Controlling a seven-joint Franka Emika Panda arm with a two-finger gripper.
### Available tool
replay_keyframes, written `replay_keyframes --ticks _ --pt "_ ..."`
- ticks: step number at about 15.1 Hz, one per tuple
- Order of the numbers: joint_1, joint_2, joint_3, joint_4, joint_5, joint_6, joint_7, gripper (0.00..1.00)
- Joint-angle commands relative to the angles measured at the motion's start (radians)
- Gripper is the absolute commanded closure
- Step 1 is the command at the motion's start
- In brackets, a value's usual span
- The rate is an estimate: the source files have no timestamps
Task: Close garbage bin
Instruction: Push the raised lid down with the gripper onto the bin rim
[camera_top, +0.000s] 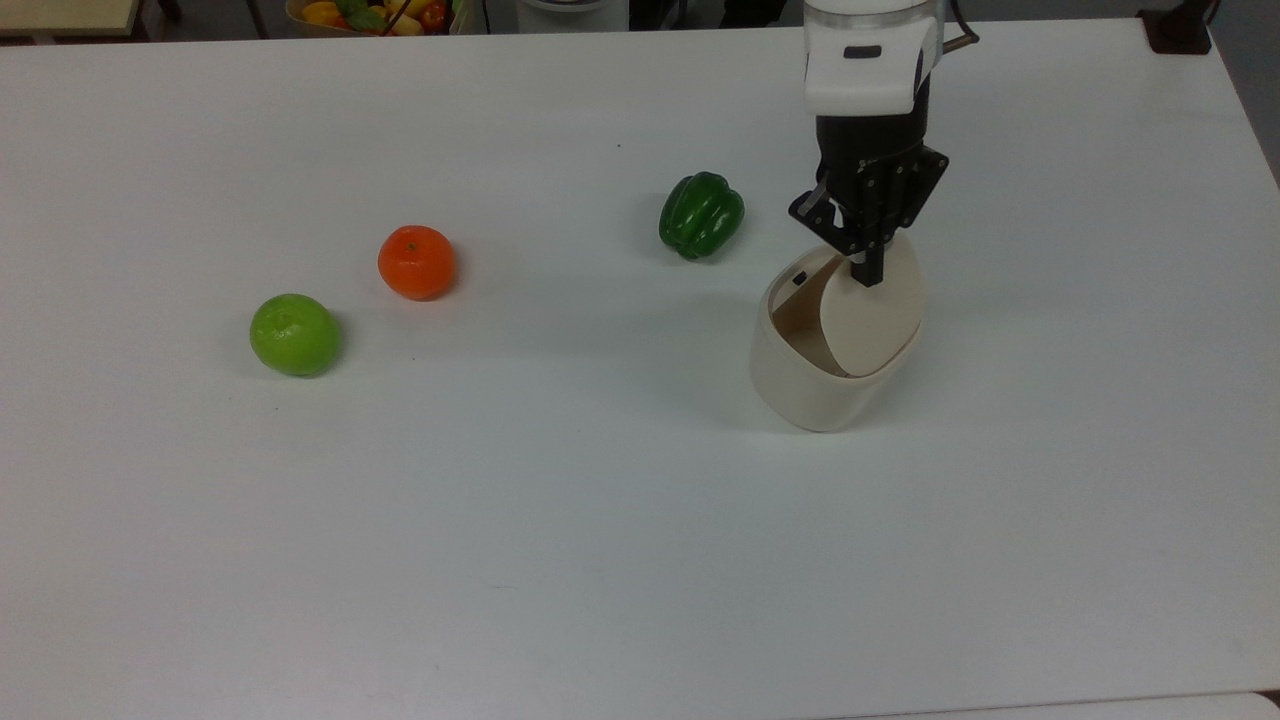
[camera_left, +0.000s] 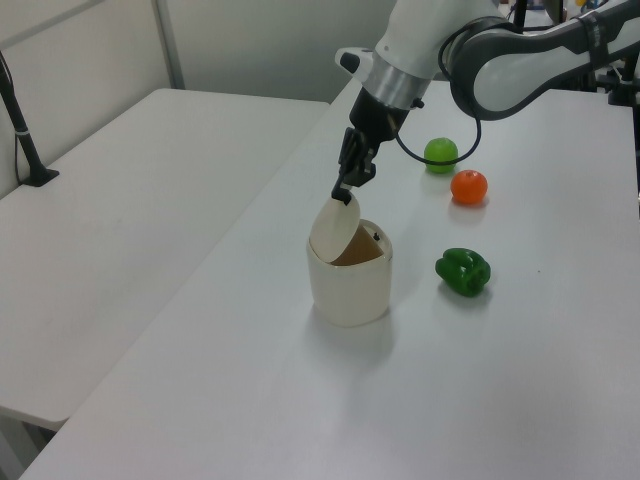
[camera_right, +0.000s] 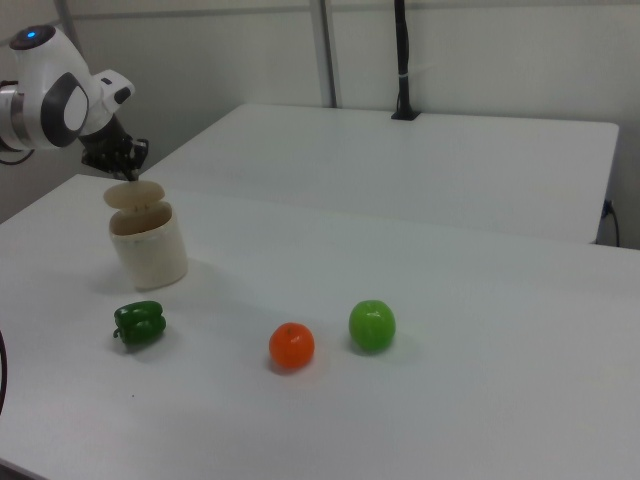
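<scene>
My black two-finger tool (camera_top: 868, 268), fingers clenched together, presses the half-tilted flat lid (camera_top: 872, 312) of the cream-white plastic garbage bin (camera_top: 805, 385), nearer the white worktop's (camera_top: 560, 520) far edge; I'd push down gently until flush, without tipping it.

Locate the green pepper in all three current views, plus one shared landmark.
Top view: green pepper upper middle, at the top view's left of the garbage bin.
Left view: green pepper at the left view's right of the bin.
Right view: green pepper lower left, below the bin.
Shared landmark: the garbage bin, lid partly open.
</scene>
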Motion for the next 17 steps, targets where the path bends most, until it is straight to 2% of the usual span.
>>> replay_keyframes --ticks 1,6,17 --pt "0.001 -0.017 -0.005 -0.015 -0.009 -0.088 -0.062 1.00" --pt "-0.002 -0.005 -0.005 -0.015 -0.041 -0.141 -0.065 1.00" --pt "0.004 0.077 -0.005 -0.020 -0.044 -0.138 -0.069 1.00"
